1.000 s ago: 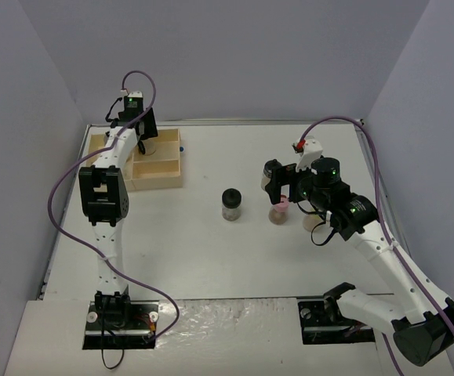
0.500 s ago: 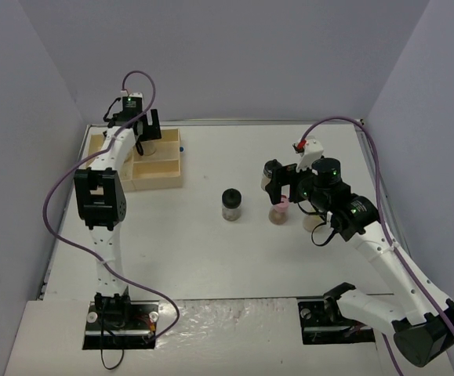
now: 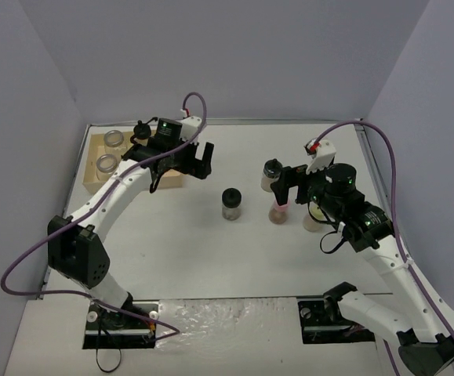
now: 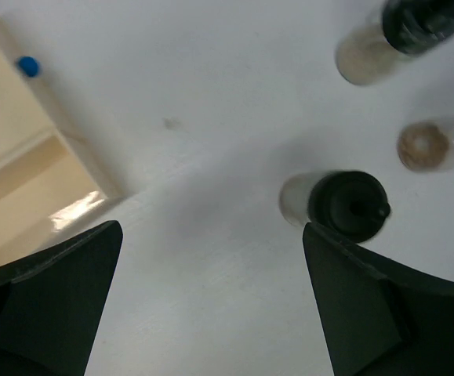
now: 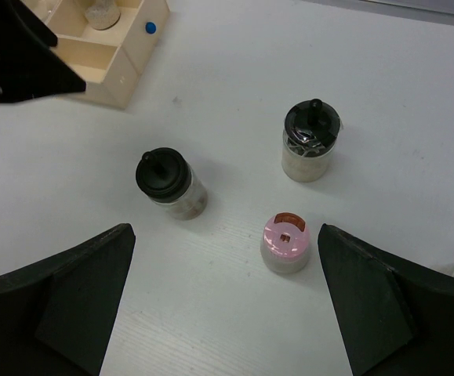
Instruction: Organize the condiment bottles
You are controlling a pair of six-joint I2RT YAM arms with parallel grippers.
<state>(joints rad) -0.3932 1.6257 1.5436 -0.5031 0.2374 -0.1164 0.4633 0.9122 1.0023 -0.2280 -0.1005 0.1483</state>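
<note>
White table (image 3: 211, 251) between pale lilac walls (image 3: 234, 55); wooden tray (image 3: 96, 182) at far left; left fingers (image 4: 46, 298) and right fingers (image 5: 54, 305) spread, empty.

Table (image 3: 211, 258) white; tray (image 5: 105, 74) pale wood w/ blue dot (image 5: 150, 27). Black-cap jars (image 5: 164, 184) & pink-cap jar (image 5: 284, 243): beige contents. Cables (image 3: 352, 124) purple, walls (image 3: 211, 55) pale lilac-grey.

A white table (image 3: 211, 251) sits boxed in by plain lavender-grey walls (image 3: 234, 55) (evenly, softly lit).
</note>
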